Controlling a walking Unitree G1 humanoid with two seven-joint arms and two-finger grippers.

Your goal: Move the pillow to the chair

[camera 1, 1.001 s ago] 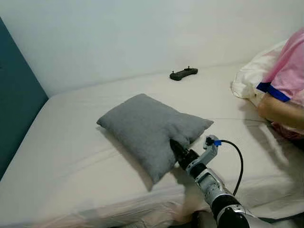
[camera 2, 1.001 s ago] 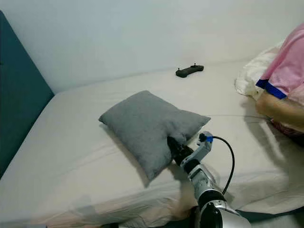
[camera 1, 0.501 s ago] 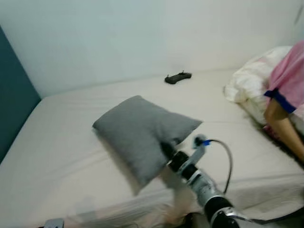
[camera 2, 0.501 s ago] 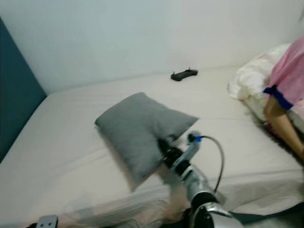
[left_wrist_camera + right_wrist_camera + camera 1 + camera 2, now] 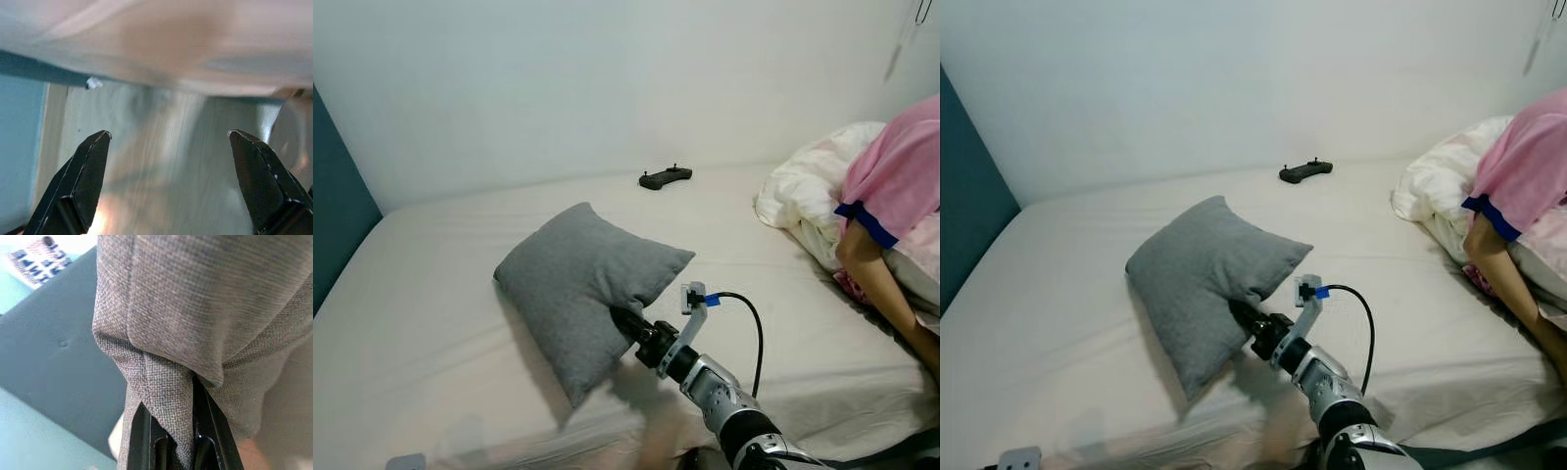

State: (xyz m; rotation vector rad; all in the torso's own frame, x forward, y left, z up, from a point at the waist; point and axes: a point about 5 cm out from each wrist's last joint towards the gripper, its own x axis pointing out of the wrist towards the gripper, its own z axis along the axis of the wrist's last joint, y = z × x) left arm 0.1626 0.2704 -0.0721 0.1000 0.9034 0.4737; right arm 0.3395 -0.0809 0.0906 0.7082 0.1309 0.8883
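Grey pillow [image 5: 579, 289] on bed [image 5: 431, 323], gripped at its near edge.
Right gripper [image 5: 173, 431] fingers pinched on fabric fold; pillow tilted, long axis running diagonally toward the wall; left gripper [image 5: 168, 181] fingers spread wide, holding nothing.

left gripper [image 5: 168, 142]: jaws spread wide apart, nothing between them
floor [image 5: 161, 161]: pale, blurred
bed edge [image 5: 161, 44]: blurred, pale

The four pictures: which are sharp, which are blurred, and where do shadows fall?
Eye views: sharp; the pillow casts a soft shadow on the bed. Left wrist view: streaked with blur, only the open left gripper crisp. Right wrist view: sharp on the pillow fabric pinched in the right gripper, background soft.
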